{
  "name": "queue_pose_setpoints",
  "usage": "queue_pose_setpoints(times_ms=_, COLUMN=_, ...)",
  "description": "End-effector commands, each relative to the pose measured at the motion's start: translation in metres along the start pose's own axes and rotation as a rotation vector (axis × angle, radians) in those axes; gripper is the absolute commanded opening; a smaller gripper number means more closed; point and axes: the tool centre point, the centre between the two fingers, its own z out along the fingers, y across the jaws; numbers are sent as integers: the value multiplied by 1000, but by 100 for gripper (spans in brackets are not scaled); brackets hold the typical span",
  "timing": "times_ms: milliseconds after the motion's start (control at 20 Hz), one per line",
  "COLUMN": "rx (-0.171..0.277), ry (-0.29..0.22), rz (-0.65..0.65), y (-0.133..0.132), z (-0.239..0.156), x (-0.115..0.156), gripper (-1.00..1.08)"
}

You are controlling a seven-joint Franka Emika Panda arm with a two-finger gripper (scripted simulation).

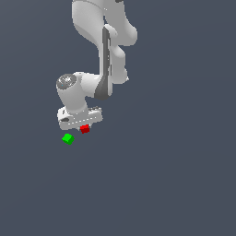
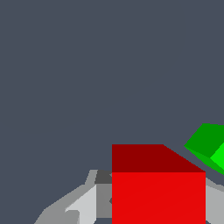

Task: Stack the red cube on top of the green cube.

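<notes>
The tiny red cube (image 1: 84, 129) sits just under the white gripper (image 1: 83, 126) of the arm, partly covered by the hand. In the wrist view the red cube (image 2: 158, 188) fills the space between the grey fingers (image 2: 81, 205), one finger on each side of it. The gripper looks shut on it. The tiny green cube (image 1: 67, 138) lies on the grey floor a short way to the exterior view's left of the red cube and nearer the camera, apart from it. It also shows at the edge of the wrist view (image 2: 210, 146).
The plain dark grey floor (image 1: 161, 175) runs all around both cubes. The white arm (image 1: 108, 55) rises from the gripper toward the top of the exterior view. No other objects show.
</notes>
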Motion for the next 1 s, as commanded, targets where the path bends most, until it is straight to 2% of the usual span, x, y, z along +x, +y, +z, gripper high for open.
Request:
queue_pose_setpoints(times_ms=0, rx=0, ry=1, rz=-1, y=27, z=5, x=0, gripper=-100)
queue_pose_setpoints(times_ms=200, rx=0, ry=1, rz=-2, y=59, z=12, x=0, gripper=-100)
queue_pose_setpoints(times_ms=450, rx=1, ry=1, rz=-1, y=85, z=17, x=1, gripper=-100)
queue_pose_setpoints(times_ms=950, rx=1, ry=1, rz=-1, y=104, z=21, x=3, gripper=-100)
